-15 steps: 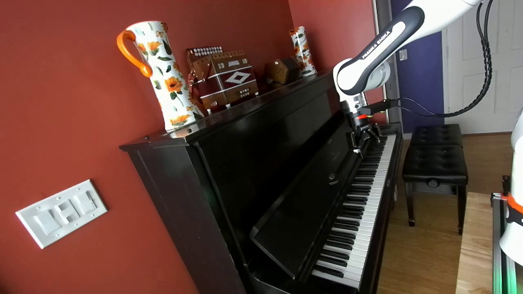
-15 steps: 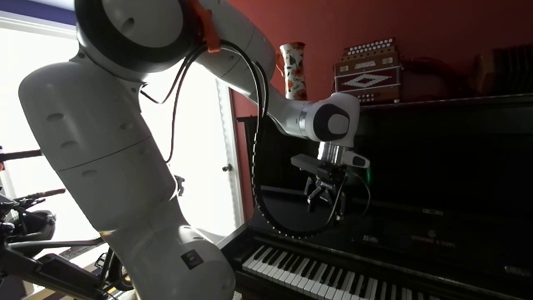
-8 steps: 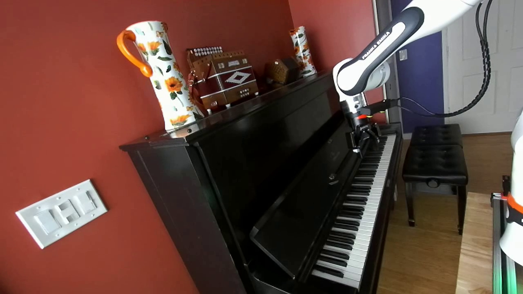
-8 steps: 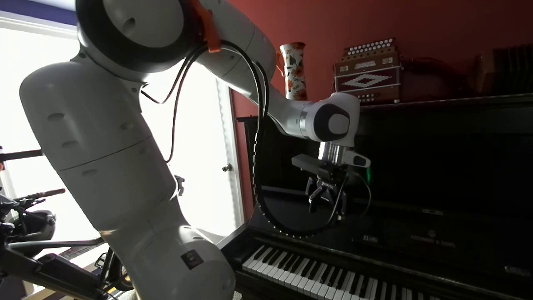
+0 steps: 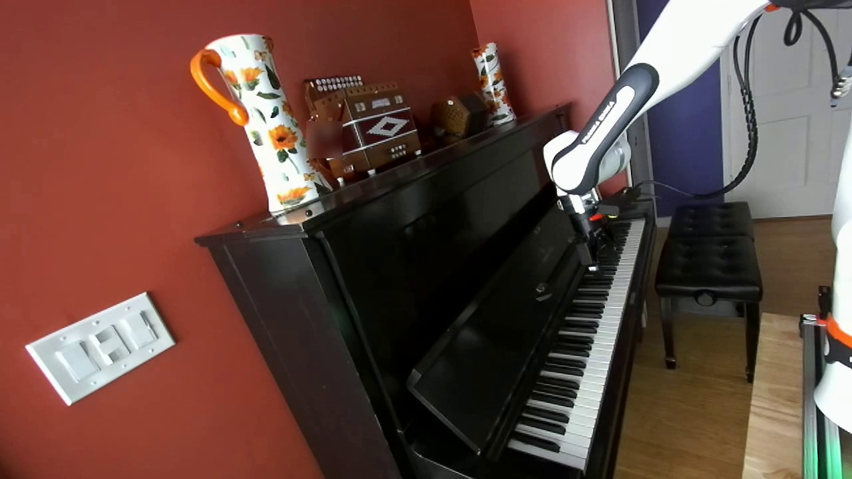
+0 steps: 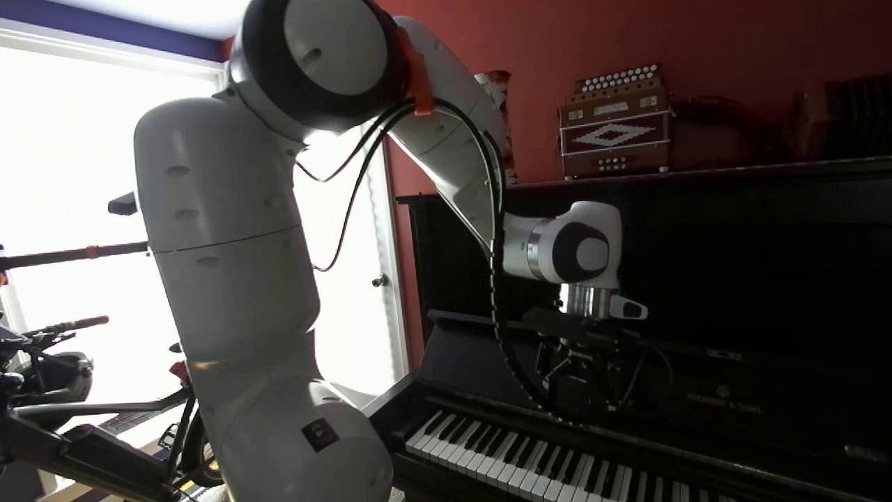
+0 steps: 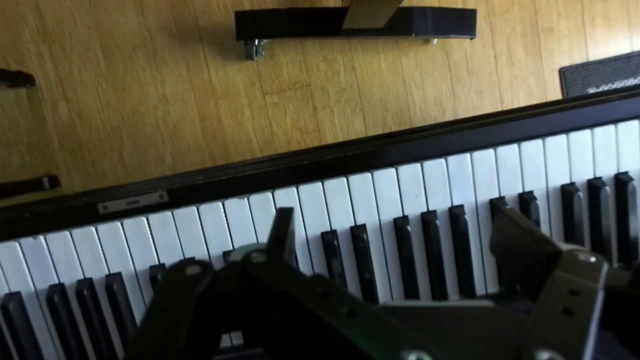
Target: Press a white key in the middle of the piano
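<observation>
The piano point(image 5: 373, 279) is a glossy black upright, seen in both exterior views point(image 6: 739, 293). Its long row of white and black keys point(image 5: 599, 366) also shows in an exterior view point(image 6: 519, 464), partly cut off, and across the wrist view point(image 7: 410, 187). My gripper point(image 5: 596, 256) hangs pointing down in front of the fallboard, near the back of the keys. In an exterior view it point(image 6: 578, 394) is dark against the piano and above the key row. In the wrist view my gripper point(image 7: 397, 232) has its fingers wide apart with nothing between them; the keys lie beyond the fingertips, apparently untouched.
A black padded bench point(image 5: 709, 266) stands before the piano's far end. A flowered pitcher point(image 5: 266, 126), an accordion point(image 5: 376, 133) and a flowered vase point(image 5: 494, 83) stand on top. A cable point(image 6: 498, 328) loops beside the arm. A bicycle point(image 6: 90, 446) stands behind the robot.
My arm has moved down and further along the piano, lowering the gripper from higher at the fallboard toward the keys. The gripper stays empty. The piano and the things on it have not moved.
</observation>
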Action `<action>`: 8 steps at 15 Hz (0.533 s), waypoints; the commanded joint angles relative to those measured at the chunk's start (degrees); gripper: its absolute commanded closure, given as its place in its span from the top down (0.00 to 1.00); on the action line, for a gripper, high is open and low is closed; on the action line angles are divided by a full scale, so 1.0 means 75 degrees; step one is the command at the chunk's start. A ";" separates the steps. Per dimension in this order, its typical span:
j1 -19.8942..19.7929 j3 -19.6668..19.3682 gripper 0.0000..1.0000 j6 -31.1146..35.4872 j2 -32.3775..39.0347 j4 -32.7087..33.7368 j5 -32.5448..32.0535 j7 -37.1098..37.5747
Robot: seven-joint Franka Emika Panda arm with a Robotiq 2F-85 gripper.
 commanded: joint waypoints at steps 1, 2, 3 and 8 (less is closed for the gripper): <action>-0.0161 -0.0210 1.00 0.1230 0.0982 0.0064 0.0168 -0.1216; -0.0220 -0.0225 1.00 0.1490 0.1195 0.0091 0.0249 -0.1486; -0.0325 -0.0251 1.00 0.1820 0.1455 0.0124 0.0389 -0.1746; -0.0504 -0.0168 1.00 0.2109 0.1581 0.0097 0.0461 -0.1737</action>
